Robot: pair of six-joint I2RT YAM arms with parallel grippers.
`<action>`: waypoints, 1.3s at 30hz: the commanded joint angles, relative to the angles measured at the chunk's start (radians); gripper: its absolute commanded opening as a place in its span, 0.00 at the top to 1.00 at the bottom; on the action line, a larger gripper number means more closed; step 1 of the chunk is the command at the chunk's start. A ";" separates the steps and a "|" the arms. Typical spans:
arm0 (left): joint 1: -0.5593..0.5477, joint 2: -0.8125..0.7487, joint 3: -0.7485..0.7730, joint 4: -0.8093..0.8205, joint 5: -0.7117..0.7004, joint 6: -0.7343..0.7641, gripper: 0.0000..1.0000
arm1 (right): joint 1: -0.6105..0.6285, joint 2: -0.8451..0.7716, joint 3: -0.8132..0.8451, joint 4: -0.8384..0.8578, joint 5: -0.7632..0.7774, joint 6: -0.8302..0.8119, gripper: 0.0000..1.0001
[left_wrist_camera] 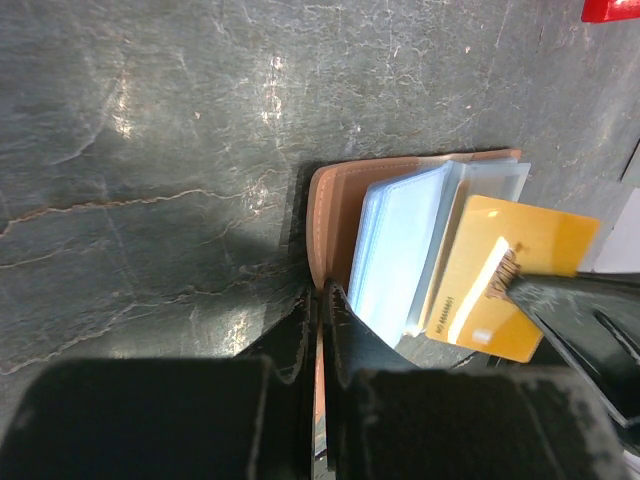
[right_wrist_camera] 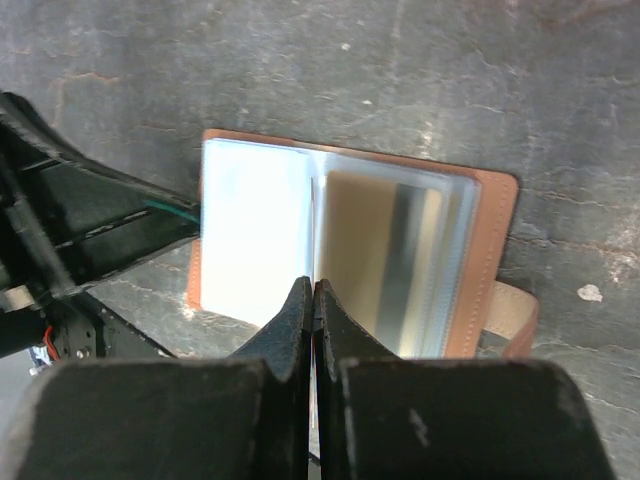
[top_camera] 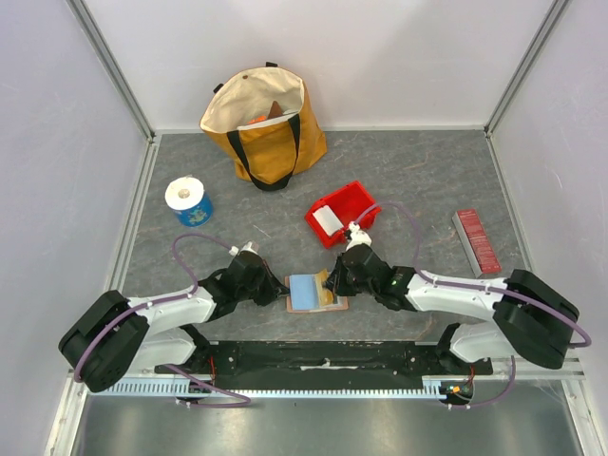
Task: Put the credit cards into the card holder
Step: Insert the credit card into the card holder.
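While in right gripper (right_wrist_camera: 312, 292), yellow card (left_wrist_camera: 525, 238) over holder (left_wrist_camera: 330, 220)

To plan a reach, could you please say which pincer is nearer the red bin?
Right. The right pincer sits just below the red bin in the top view; the left pincer lies across the card holder, farther left.

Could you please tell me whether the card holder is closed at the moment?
No, the card holder lies spread open, with its inside facing up.
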 commanded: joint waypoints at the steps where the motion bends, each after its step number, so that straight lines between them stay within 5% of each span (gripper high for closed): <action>1: 0.000 0.000 -0.016 0.000 -0.023 -0.016 0.98 | -0.036 0.035 -0.049 0.146 -0.083 0.055 1.00; 26: 0.000 0.029 -0.043 0.078 0.008 -0.061 0.98 | -0.084 0.191 -0.226 0.507 -0.227 0.191 1.00; 39: 0.000 0.026 -0.051 0.089 0.006 -0.067 0.98 | -0.086 0.153 -0.276 0.461 -0.169 0.180 1.00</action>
